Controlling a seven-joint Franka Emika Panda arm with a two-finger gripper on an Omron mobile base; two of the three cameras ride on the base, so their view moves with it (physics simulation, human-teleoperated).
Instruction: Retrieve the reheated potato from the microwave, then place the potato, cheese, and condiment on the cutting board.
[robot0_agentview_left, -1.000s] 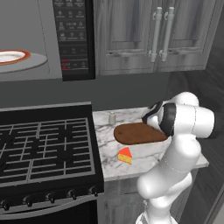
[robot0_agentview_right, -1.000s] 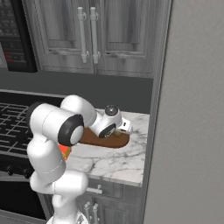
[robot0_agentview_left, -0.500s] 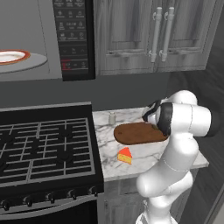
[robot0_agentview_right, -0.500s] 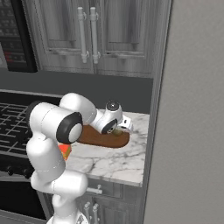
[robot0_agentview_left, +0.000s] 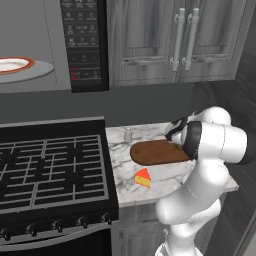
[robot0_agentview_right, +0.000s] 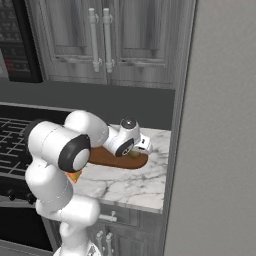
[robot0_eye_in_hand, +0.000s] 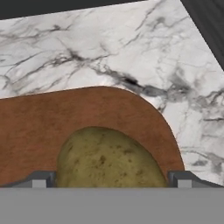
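The potato (robot0_eye_in_hand: 107, 157) lies on the cutting board (robot0_eye_in_hand: 52, 120), near its rounded end, and the fingers (robot0_eye_in_hand: 40, 179) stand wide apart on either side of it, gripping nothing. That judgement rests on the hand view, where the two dark tips sit clear of the potato's flanks. So the first part of the task looks done: the potato is out of the microwave (robot0_agentview_left: 82, 45) and down on the board.

Two things are left. The cheese (robot0_agentview_left: 143, 177) sits on the marble table (robot0_agentview_left: 165, 182) just in front of the board, off it. The condiment (robot0_agentview_left: 128, 134) stands upright near the back of the table, beside the board's stove-side end, also off it.

The left base view shows both of these, along with a white plate with an orange-red rim (robot0_agentview_left: 15, 64) inside the microwave. The right base view shows the gripper (robot0_agentview_right: 136, 150) low over the board's far end, with a sliver of the potato beneath it.
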